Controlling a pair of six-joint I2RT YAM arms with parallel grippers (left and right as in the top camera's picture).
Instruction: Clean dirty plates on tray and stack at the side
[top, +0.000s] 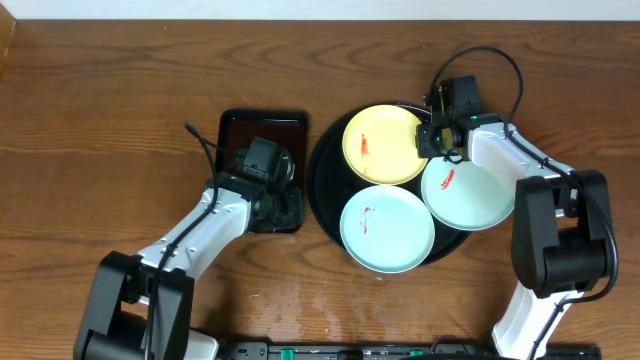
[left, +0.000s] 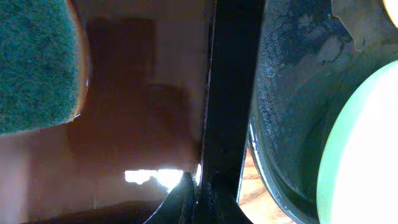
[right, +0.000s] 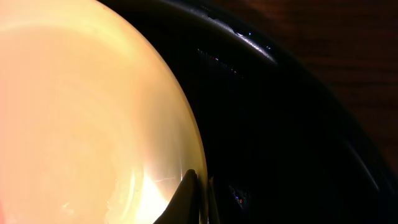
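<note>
Wood-grain table (top: 100, 80), seen from overhead: the round black tray (top: 322, 185) sits centre-right and carries all 3 plates. The yellow plate (top: 385, 143) lies at the back, one mint plate (top: 387, 228) at the front, and a second mint plate (top: 470, 197) on the right, overhanging the rim. Each has a red smear (top: 365, 146). A smaller rectangular brown tray (top: 245, 130) lies just left of the black one.

The right gripper (top: 438, 140) is at the yellow plate's right edge, fingertips pinched on its rim in the wrist view. The left gripper (top: 283, 208) is over the brown tray's right edge with its tips close together; can't tell if they grip. A green sponge (left: 34, 62) lies on the brown tray, apart from the tips.
</note>
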